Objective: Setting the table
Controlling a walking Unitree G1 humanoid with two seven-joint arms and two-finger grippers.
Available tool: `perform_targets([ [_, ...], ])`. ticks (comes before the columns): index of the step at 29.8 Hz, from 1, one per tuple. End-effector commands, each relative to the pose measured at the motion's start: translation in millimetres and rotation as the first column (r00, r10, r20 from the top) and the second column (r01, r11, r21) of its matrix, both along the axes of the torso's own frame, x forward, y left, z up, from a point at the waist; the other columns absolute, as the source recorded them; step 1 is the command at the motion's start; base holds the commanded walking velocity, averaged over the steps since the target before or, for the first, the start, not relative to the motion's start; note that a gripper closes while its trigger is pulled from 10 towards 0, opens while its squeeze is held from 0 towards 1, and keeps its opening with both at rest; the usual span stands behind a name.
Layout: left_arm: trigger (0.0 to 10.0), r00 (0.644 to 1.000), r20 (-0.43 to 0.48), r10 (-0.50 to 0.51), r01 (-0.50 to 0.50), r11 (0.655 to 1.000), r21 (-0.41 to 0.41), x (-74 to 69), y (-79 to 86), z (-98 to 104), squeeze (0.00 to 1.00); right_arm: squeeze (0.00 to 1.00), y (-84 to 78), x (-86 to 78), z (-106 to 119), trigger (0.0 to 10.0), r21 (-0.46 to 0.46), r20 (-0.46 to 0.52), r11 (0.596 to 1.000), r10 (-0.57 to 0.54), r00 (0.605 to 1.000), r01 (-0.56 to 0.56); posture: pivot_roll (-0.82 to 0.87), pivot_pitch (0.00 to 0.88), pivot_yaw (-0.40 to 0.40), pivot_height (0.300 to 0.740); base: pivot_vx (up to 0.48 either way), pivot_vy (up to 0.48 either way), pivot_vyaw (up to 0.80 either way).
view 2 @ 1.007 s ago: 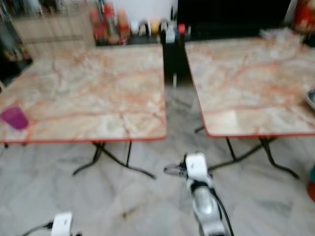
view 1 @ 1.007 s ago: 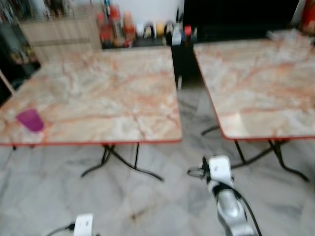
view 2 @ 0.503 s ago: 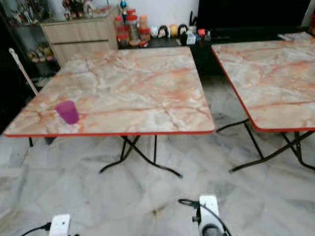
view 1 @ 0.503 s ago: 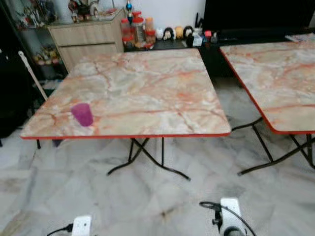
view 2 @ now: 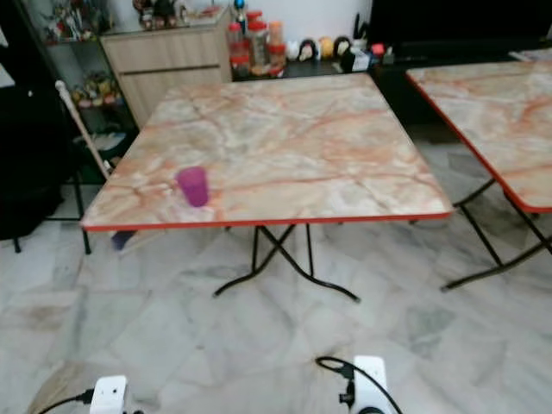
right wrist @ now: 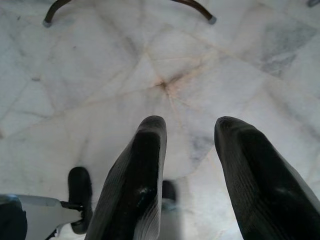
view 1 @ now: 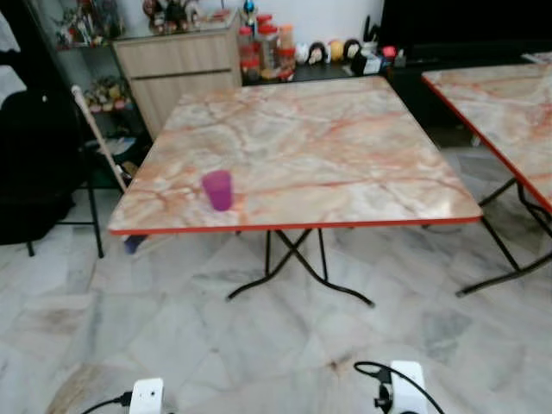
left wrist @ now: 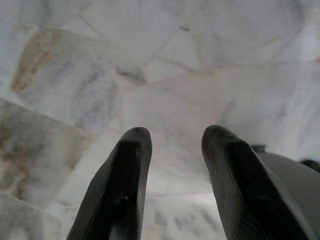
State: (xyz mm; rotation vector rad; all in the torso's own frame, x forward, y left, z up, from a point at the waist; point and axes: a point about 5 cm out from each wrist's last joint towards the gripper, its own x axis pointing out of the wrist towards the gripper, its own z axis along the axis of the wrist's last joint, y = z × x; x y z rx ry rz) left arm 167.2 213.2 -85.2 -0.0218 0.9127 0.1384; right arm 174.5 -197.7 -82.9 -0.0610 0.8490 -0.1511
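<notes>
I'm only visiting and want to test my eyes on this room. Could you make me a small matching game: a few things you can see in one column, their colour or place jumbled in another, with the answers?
Things:
1. cup
2. near table
3. cabinet
4. left gripper

Descriptions:
A. pale wood, against the far wall
B. purple, upright near the table's front left edge
C. open, hanging over the marble floor
D. marbled top with a red rim, on black folding legs

Right pairs: 1-B, 2-D, 3-A, 4-C
</notes>
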Motion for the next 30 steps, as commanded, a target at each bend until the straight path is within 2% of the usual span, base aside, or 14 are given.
perform_targets([
  [1, 10.0, 1.0, 0.021, 0.005, -0.005, 1.0, -0.004, 5.3, -3.5, 1.9, 0.0, 0.0, -5.8, -1.7, 0.0, 10.0, -0.005, -0.006, 1.0, -0.015, 1.0, 0.015, 0.02, 0.0, 0.09, 0.74, 0.0, 0.0, 0.0],
  [5, 10.0, 0.999, 0.022, 0.032, -0.031, 0.999, -0.031, 4.9, -4.9, 1.4, 0.0, 0.0, -2.6, 0.1, 0.2, 10.0, 0.02, -0.001, 1.0, -0.024, 1.0, 0.024, 0.01, 0.0, 0.091, 0.74, 0.0, 0.0, 0.0],
  [9, 10.0, 0.999, 0.025, 0.021, -0.02, 1.0, -0.018, 4.8, -5.0, 1.5, 0.0, 0.0, -0.9, 0.5, -0.1, 10.0, 0.023, -0.005, 0.999, -0.022, 1.0, 0.022, 0.01, 0.0, 0.091, 0.74, 0.0, 0.0, 0.0],
  [20, 10.0, 0.999, 0.029, 0.034, -0.033, 0.999, -0.016, 5.8, -3.5, 2.2, 0.0, 0.0, 0.9, 2.0, -0.2, 10.0, 0.054, -0.009, 0.997, -0.048, 0.999, 0.048, 0.02, 0.01, 0.096, 0.74, 0.298, 0.0, 0.0],
  [22, 10.0, 0.999, 0.029, 0.032, -0.032, 0.999, -0.017, 5.9, -3.3, 2.3, 0.0, 0.0, 1.6, 1.6, -0.6, 10.0, 0.069, -0.012, 0.996, -0.06, 0.998, 0.061, 0.01, 0.014, 0.1, 0.74, 0.279, 0.0, -0.79],
  [30, 10.0, 0.999, 0.027, 0.03, -0.03, 0.999, -0.017, 5.1, -3.4, 1.9, 0.0, 0.0, 1.3, 0.5, -0.7, 10.0, 0.056, -0.007, 0.997, -0.048, 0.999, 0.048, 0.02, 0.017, 0.1, 0.74, 0.285, 0.0, -0.11],
])
